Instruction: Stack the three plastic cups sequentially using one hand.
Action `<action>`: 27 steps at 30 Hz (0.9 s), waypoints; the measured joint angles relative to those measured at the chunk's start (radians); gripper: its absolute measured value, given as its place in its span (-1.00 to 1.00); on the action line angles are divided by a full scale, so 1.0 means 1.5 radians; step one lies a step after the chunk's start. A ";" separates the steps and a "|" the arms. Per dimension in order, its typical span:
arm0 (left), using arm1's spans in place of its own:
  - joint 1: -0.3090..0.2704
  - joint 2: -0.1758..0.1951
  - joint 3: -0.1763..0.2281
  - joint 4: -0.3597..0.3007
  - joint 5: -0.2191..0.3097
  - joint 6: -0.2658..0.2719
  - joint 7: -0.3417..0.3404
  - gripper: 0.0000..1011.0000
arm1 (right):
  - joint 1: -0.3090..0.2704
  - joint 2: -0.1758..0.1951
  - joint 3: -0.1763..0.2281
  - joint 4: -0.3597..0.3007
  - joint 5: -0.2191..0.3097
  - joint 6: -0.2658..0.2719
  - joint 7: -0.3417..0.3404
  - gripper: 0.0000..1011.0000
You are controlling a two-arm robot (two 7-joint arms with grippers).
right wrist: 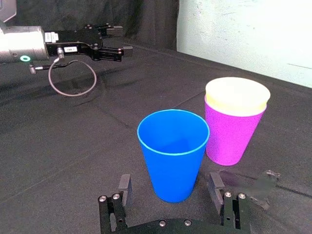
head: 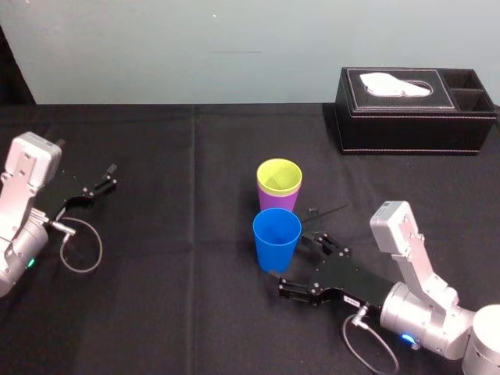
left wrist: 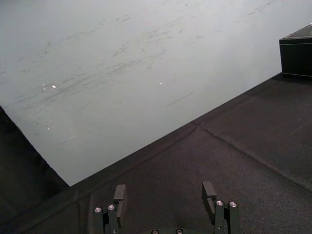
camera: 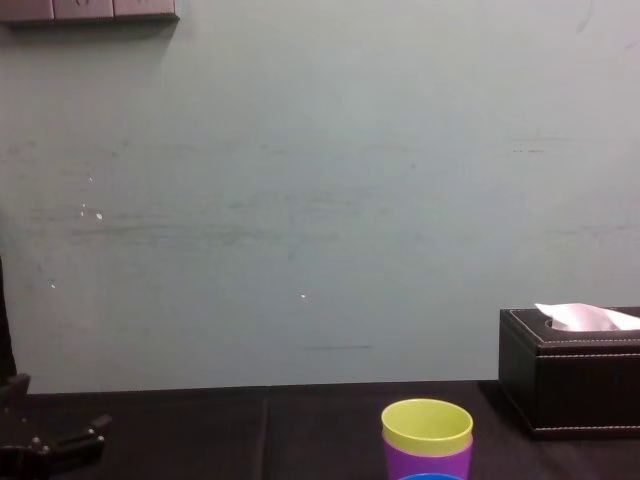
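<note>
Right wrist view: right gripper [right wrist: 169, 181] spread wide, holding nothing. Blue cup [right wrist: 173, 146] upright between its fingers, gap each side. Yellow-green cup [right wrist: 237, 96] nested in purple cup [right wrist: 231, 134], just behind blue cup. Black tissue box [head: 406, 109] well beyond blue cup. Left gripper [head: 105, 178] far left of blue cup, fingers apart, empty.

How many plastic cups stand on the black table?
3. The blue tapered plastic cup stands nearest the robot, before the open right gripper; the yellow-green plastic cup sits nested inside the purple plastic cup just behind it. Left gripper idles far left.
</note>
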 joint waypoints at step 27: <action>0.000 0.000 0.000 0.000 0.000 0.000 0.000 1.00 | 0.044 -0.040 -0.016 0.040 -0.010 -0.006 -0.005 0.99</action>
